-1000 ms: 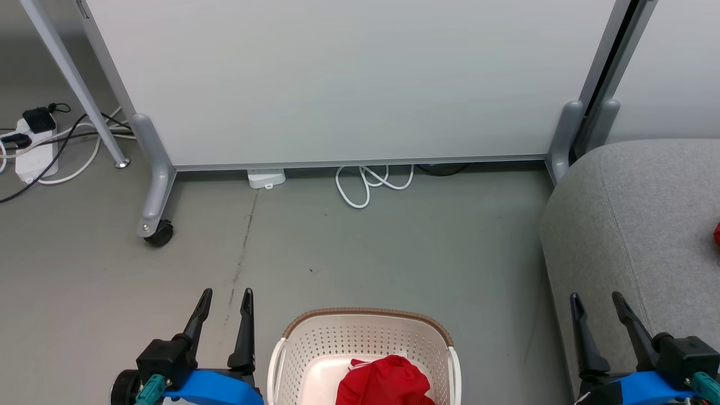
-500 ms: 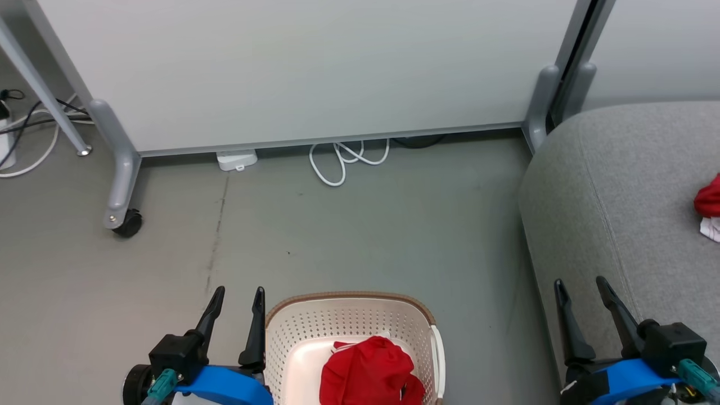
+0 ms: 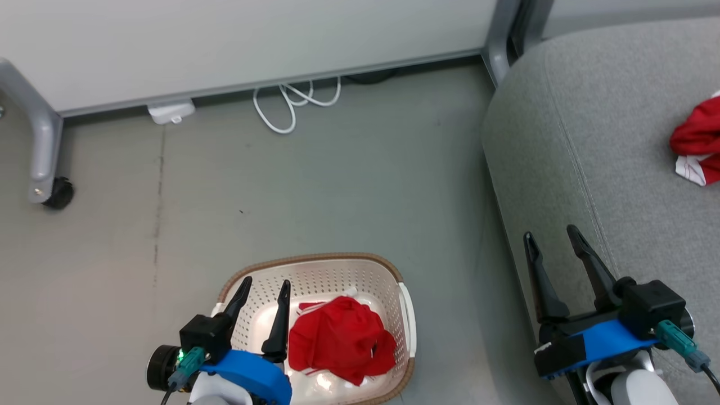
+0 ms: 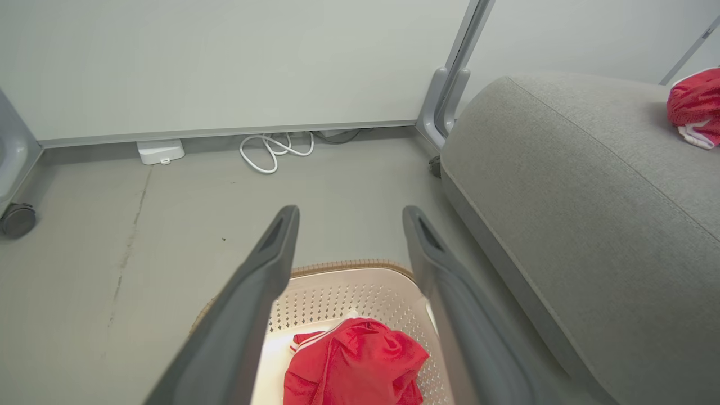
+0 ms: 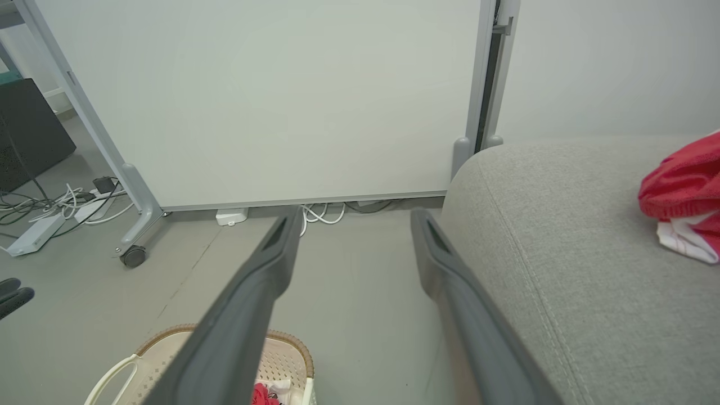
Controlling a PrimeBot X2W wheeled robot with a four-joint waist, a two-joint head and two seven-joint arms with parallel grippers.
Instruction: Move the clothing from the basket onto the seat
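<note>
Head view: crumpled red clothing in cream basket; left gripper, right gripper splayed.

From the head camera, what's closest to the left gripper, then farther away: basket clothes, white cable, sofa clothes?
From the left gripper:
1. Basket clothes, just to its right.
2. White cable, farther ahead.
3. Sofa clothes, far right on the seat.

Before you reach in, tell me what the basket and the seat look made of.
The basket: likely moulded plastic, cream, slightly glossy, with punched holes; its brown rim looks woven. The seat: grey upholstery fabric, matte, with a stitched seam.
</note>
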